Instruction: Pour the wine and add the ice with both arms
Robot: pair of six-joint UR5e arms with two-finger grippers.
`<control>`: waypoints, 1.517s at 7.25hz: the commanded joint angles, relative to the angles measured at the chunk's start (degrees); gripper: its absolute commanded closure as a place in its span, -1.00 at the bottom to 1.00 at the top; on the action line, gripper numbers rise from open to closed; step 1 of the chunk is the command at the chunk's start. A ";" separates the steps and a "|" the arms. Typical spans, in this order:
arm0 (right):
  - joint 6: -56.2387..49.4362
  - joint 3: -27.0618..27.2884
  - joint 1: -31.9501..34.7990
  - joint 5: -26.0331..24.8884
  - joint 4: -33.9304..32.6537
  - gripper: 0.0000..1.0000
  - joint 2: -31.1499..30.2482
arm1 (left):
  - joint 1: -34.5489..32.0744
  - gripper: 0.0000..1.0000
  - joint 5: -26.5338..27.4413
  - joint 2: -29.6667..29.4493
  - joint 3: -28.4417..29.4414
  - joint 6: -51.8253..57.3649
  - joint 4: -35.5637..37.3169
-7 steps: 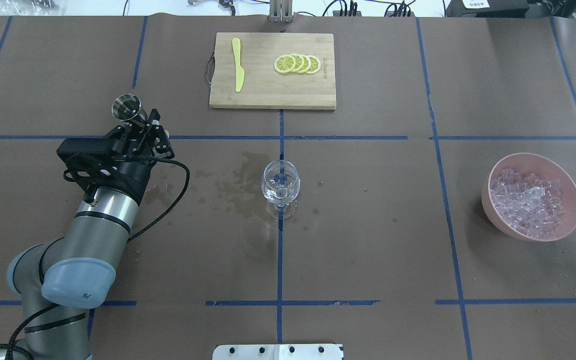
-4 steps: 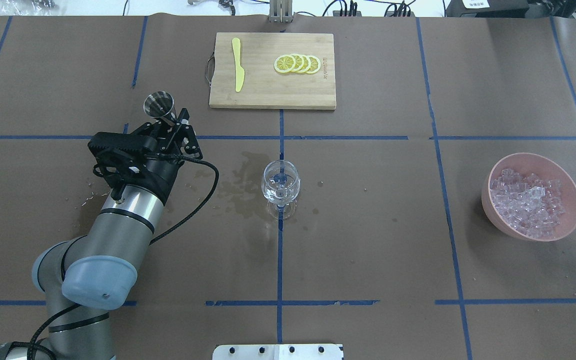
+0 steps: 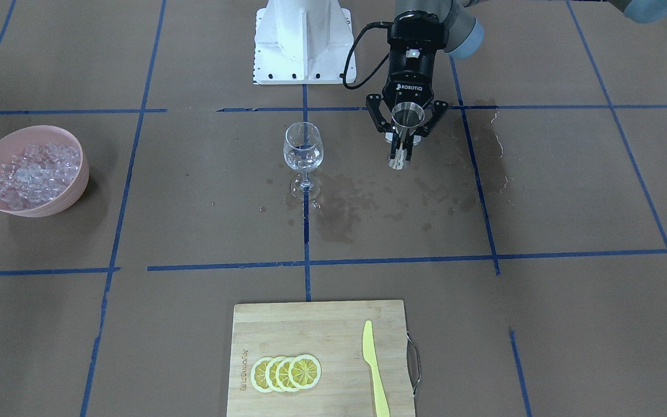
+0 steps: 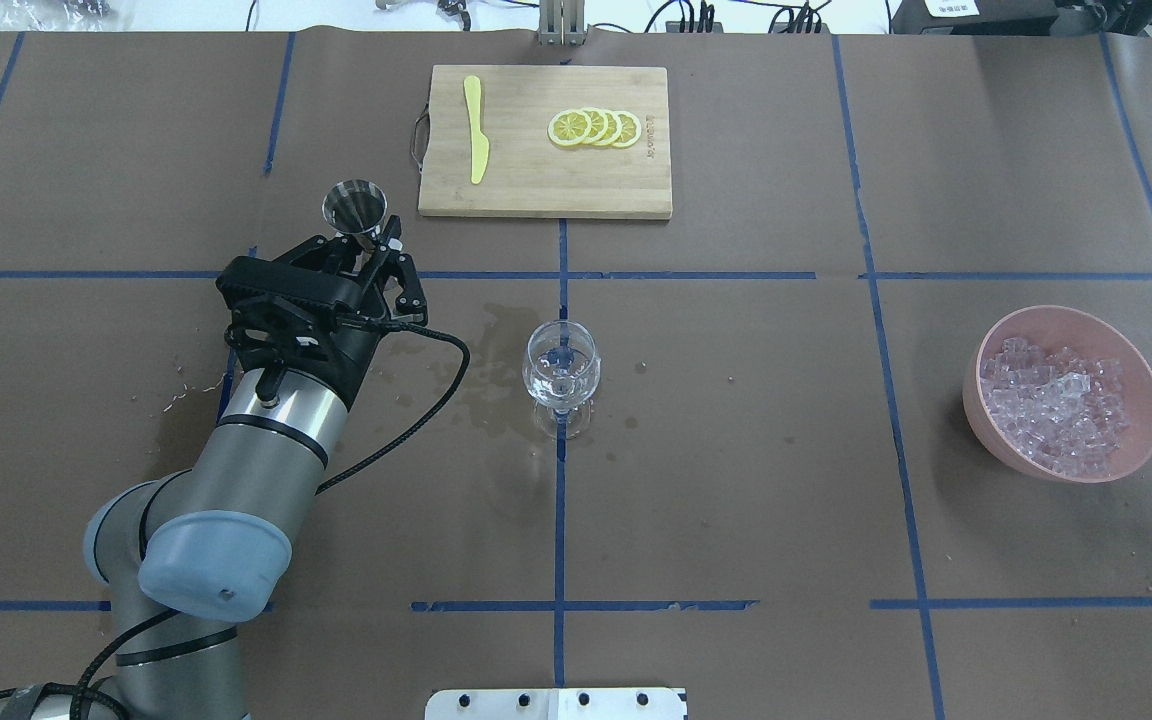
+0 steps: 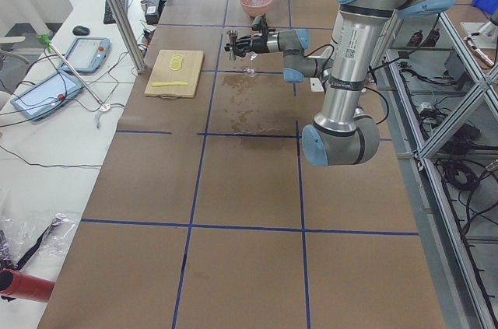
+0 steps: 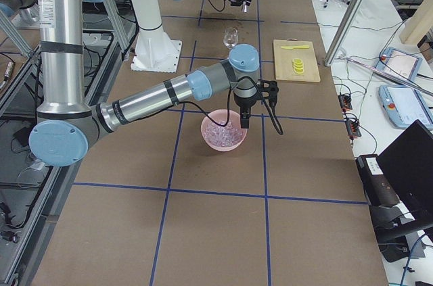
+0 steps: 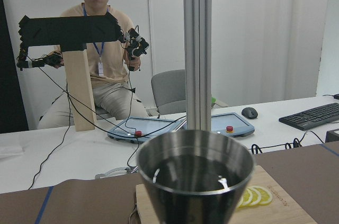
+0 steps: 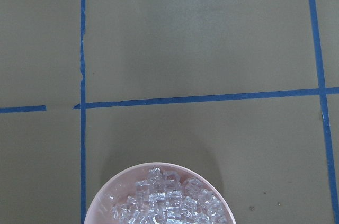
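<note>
overhead exterior, left gripper [image 4: 371,248] clamped on steel jigger [image 4: 354,208], wine [image 4: 558,386] glass [image 4: 589,352], ice [image 4: 1056,405] in pink bowl [image 4: 1132,456], right gripper [image 6: 244,124] unclear

Silver-grey tubular arms [image 4: 266,450] — light-blue joint caps [image 4: 214,565], black ROBOTIQ-marked claw [image 3: 401,154], black cable [image 4: 406,420]

Overhead view looks forward and down from behind the robot; front-facing view opposes it, steeply down. Both share the wine glass [image 4: 560,375] and cutting board [image 4: 536,175]. Side views look along the tabletop [image 5: 249,189] from either end. Left wrist camera sits close behind the steel cup [image 7: 193,192]; right wrist camera looks straight down on the pink bowl [image 8: 114,186].
</note>
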 commanded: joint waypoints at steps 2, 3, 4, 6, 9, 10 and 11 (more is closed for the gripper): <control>2.68 0.01 -1.66 -0.53 2.65 -1.00 -0.18 | 1.91 1.00 0.08 -2.90 0.41 3.92 2.78; 2.85 0.01 -1.66 -0.53 2.65 -1.00 -0.18 | 2.53 1.00 -0.01 -4.40 0.42 4.30 5.50; 3.20 0.01 -1.66 -0.45 2.65 -1.00 -0.18 | 3.32 1.00 0.08 -5.11 0.50 4.30 5.88; 3.29 0.01 -1.66 -0.36 2.65 -1.00 -0.18 | 4.46 1.00 0.08 -5.12 0.50 7.27 7.11; 3.99 0.18 -1.75 -0.27 2.74 -1.00 -0.18 | 7.19 1.00 0.17 -5.20 1.82 11.68 9.31; 4.34 0.36 -1.75 -0.27 2.74 -1.00 -0.18 | 7.63 1.00 0.17 -5.38 1.91 12.03 9.57; 4.52 0.44 -1.83 -0.27 2.74 -1.00 -0.18 | 7.64 1.00 0.26 -7.03 1.82 15.43 13.40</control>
